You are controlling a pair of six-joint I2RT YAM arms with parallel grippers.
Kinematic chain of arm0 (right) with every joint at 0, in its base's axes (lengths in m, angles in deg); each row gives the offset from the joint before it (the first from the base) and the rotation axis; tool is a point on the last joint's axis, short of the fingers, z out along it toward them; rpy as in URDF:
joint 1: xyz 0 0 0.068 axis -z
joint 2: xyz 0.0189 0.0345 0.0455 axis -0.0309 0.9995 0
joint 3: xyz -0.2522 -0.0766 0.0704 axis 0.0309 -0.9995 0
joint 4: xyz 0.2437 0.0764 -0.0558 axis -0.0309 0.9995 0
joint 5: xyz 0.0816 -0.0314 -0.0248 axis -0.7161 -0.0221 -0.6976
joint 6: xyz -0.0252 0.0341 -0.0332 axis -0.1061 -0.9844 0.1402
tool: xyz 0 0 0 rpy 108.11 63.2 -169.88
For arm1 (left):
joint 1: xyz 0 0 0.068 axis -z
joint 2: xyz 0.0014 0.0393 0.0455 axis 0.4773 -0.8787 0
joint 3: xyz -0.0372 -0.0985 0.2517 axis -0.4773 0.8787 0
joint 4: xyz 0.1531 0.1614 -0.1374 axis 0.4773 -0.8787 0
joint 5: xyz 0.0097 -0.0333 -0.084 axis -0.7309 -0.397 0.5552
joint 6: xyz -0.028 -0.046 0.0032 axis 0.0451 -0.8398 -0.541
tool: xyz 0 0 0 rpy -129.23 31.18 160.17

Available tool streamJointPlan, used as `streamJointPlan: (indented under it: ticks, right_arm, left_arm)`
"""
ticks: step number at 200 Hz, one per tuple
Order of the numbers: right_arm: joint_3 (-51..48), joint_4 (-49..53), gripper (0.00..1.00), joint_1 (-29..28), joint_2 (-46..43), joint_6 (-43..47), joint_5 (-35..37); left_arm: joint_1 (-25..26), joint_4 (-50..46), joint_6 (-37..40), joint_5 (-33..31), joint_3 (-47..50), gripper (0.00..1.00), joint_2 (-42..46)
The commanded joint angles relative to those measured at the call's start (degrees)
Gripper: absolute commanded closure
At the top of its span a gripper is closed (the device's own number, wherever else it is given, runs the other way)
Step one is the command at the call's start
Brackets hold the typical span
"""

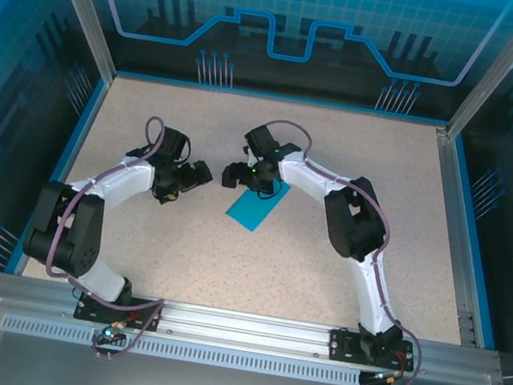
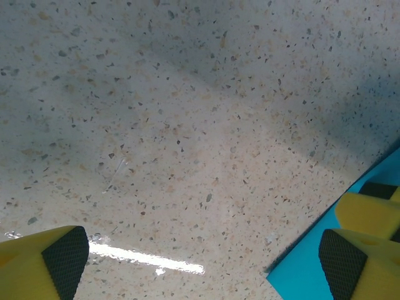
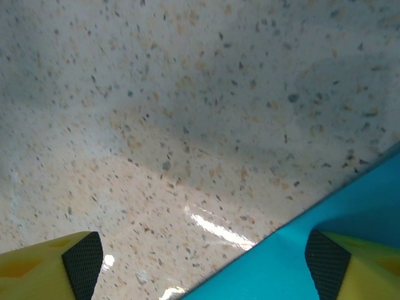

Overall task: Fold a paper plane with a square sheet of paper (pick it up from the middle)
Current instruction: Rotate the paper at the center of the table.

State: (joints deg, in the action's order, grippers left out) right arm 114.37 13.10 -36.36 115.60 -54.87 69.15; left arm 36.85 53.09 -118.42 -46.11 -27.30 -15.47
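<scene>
Two arms rise from the near edge of the speckled counter [image 1: 319, 290] and lean in to meet near its middle. Your left pincer [image 1: 203, 175] hangs low over bare counter, jaws spread as wide as they go and gripping nothing. Its wrist view shows its yellow fingers [image 2: 37, 269] far apart, the right-hand one at the edge of the blue paper.

Just beside it, tip to tip across a small gap, your right pincer [image 1: 233, 176] is also wide open and empty. In its wrist view one finger [image 3: 359, 272] sits over the paper and the other over counter. You cannot tell whether that finger touches the paper.

The paper plane [image 1: 252, 207], a narrow folded strip of cyan-blue paper, lies flat just right of the counter's centre. It is set on a diagonal, its far end tucked under your right arm's wrist. Beyond the arms, bare counter runs to the blue-printed back wall [image 1: 284, 21].
</scene>
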Motion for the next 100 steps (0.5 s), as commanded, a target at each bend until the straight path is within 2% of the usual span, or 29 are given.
streamJointPlan:
  ticks: [1,58,82,100]
  right_arm:
    - [-0.48,4.78,0.11,-0.74,0.89,5.25,-3.03]
    - [-13.21,6.80,0.13,-0.13,-7.79,25.49,-8.63]
    - [-15.93,5.67,0.14,1.18,-11.78,28.49,-10.31]
    - [-16.84,3.05,0.14,1.89,-14.74,26.81,-10.24]
  left_arm:
    - [-0.56,1.12,-1.29,1.92,0.85,0.01,1.11]
    - [-0.47,4.12,-1.63,7.43,1.09,0.02,0.61]
    - [-0.26,6.27,-1.62,10.78,1.20,0.02,0.28]
    - [0.45,8.21,-1.47,13.49,1.25,0.02,-0.07]
